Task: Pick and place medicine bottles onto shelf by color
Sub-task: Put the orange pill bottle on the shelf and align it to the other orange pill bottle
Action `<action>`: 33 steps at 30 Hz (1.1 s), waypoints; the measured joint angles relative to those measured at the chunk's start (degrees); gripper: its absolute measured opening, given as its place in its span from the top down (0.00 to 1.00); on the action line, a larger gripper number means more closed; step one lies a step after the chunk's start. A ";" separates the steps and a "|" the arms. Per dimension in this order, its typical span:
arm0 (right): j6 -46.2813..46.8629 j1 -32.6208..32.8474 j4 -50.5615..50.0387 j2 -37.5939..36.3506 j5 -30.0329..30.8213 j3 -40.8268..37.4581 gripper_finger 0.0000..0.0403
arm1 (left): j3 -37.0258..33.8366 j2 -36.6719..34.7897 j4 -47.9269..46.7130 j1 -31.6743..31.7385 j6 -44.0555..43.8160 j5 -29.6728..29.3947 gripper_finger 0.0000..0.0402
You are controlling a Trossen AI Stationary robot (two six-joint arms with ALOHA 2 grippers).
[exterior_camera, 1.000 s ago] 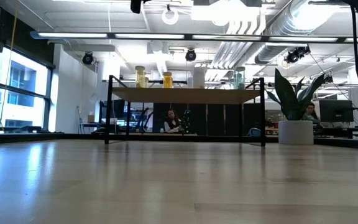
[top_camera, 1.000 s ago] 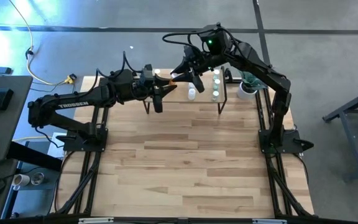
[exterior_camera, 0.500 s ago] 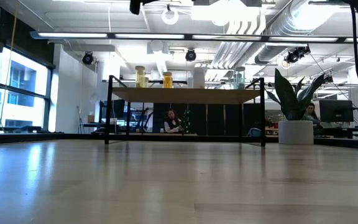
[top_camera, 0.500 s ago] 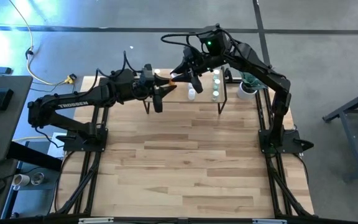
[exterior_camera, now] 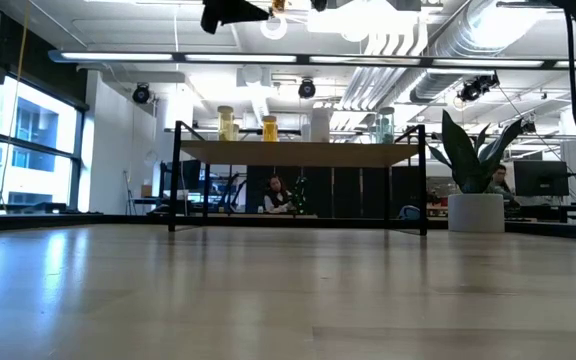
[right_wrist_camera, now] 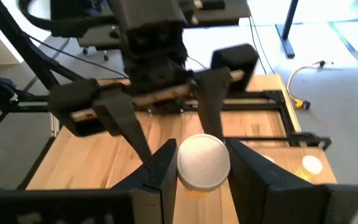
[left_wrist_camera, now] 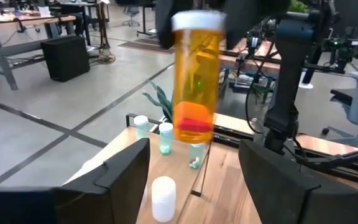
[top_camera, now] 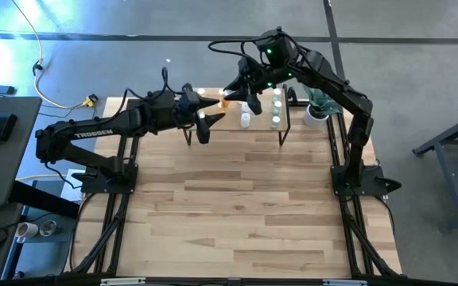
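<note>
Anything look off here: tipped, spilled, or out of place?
Nothing spilled or tipped. One unusual thing: an orange bottle hangs in mid-air above the shelf, pinched at its white cap by the right gripper, with the left gripper open around it. Shelf bottles stand upright.

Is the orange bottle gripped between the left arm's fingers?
No. In the left wrist view the left gripper stands open, its fingers clear of the orange bottle; the right gripper holds its cap.
</note>
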 joint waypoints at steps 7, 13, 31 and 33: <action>-0.94 -0.97 -2.43 -2.01 0.29 0.00 0.75 | 0.00 -0.52 -0.24 0.00 3.11 -1.30 0.41; -3.44 -0.85 -6.84 -6.68 7.33 0.00 0.75 | 0.00 -0.92 -0.34 0.00 3.54 -3.30 0.41; 1.04 -0.26 17.21 -22.19 9.98 -40.56 0.75 | 0.00 -0.85 -0.35 0.00 4.52 -6.94 0.41; 1.76 0.24 22.95 -22.25 9.98 -44.83 0.75 | 0.00 -0.85 -0.37 0.00 4.50 -7.97 0.41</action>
